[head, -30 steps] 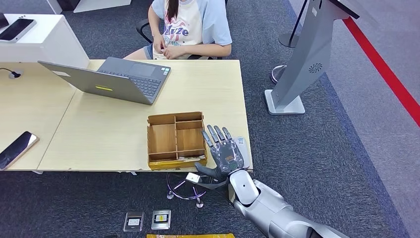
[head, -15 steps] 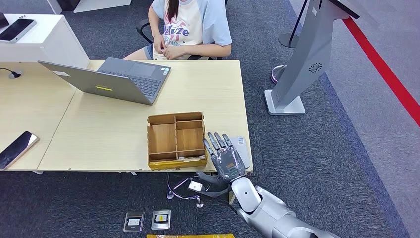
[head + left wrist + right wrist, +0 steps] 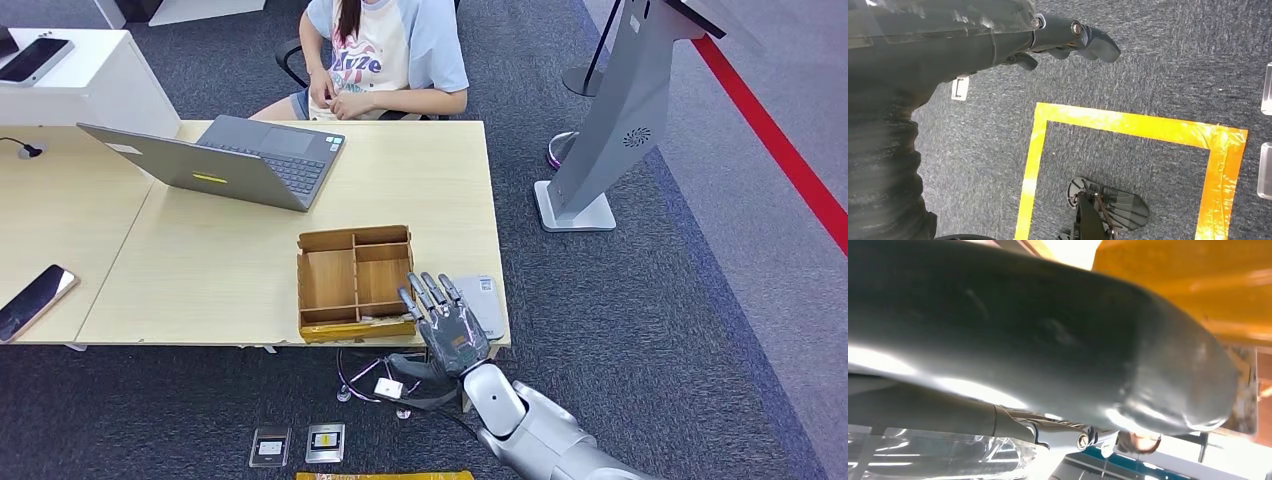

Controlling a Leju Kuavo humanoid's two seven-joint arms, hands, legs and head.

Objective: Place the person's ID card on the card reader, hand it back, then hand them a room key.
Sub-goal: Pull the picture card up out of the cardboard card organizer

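Note:
My right hand hovers over the table's near right corner, fingers spread and thumb out to the side, with nothing in it. Just right of its fingers a flat grey card reader lies by the table edge; I cannot tell whether a card lies on it. Left of the hand stands a brown compartment box with something thin in its front slot. The person sits at the far side, both hands held together at the lap. My left hand hangs above the carpet, fingers stretched out, holding nothing.
An open grey laptop sits on the far left part of the table, and a phone lies on the adjoining desk. A grey kiosk stand rises at the right. Yellow floor tape and two small devices lie below.
My right hand has drawn back toward me and slightly left, off the card reader, which now shows more fully. The person has not moved.

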